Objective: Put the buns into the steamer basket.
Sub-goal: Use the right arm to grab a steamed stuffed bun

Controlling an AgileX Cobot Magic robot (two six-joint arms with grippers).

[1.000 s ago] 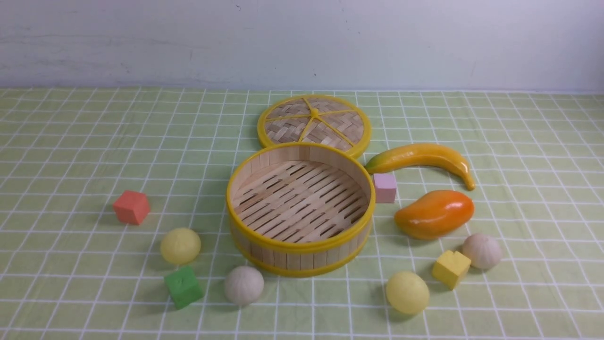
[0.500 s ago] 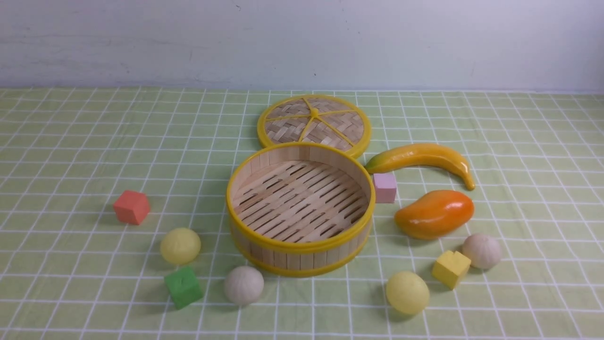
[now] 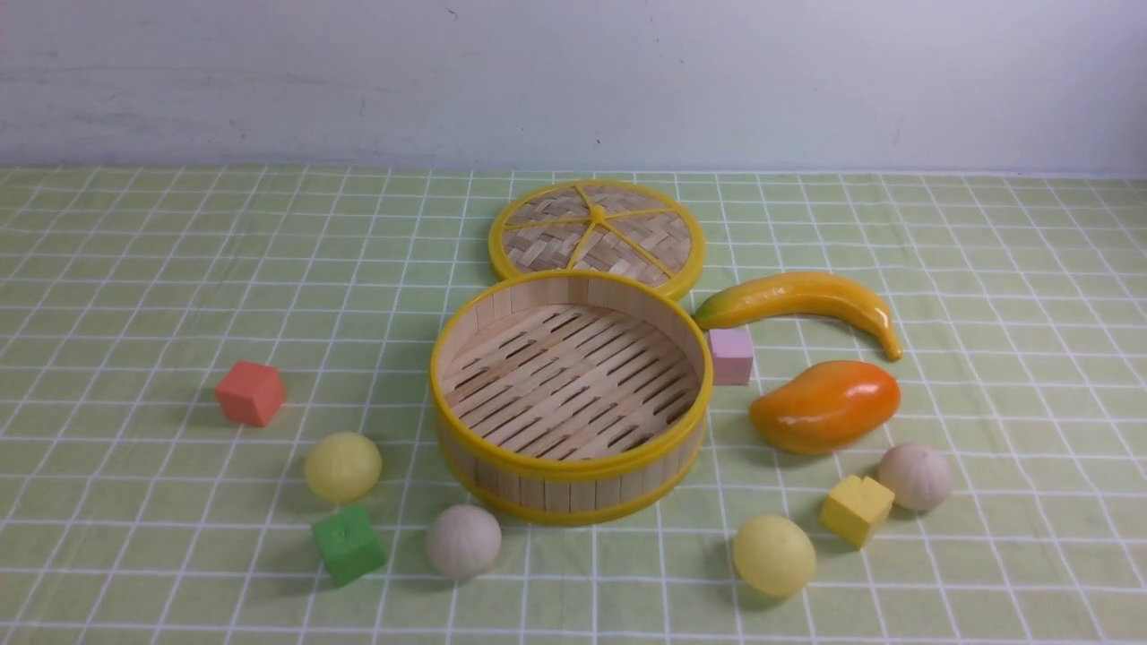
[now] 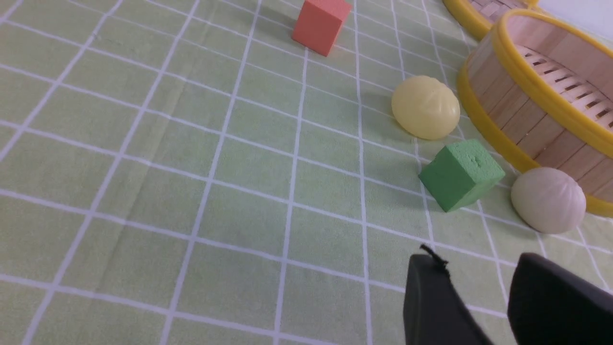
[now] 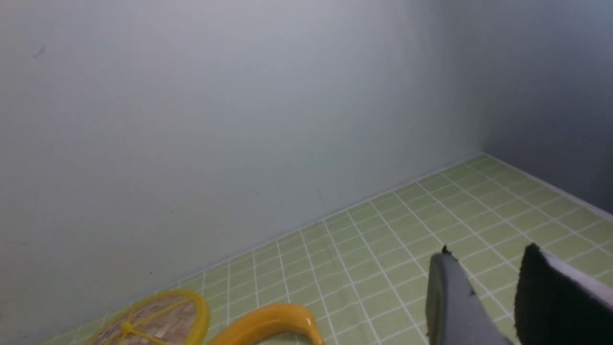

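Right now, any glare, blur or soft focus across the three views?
Front view: even light, soft shadows, sharp overall; small glare spots on the mango and banana. Left wrist view: crisp, the green cube shows its surface grain. Right wrist view: hazy and low-contrast, mostly wall, with the lid blurred at its edge.

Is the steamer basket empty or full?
Empty: the steamer basket shows only bare slats; all four buns lie outside it.
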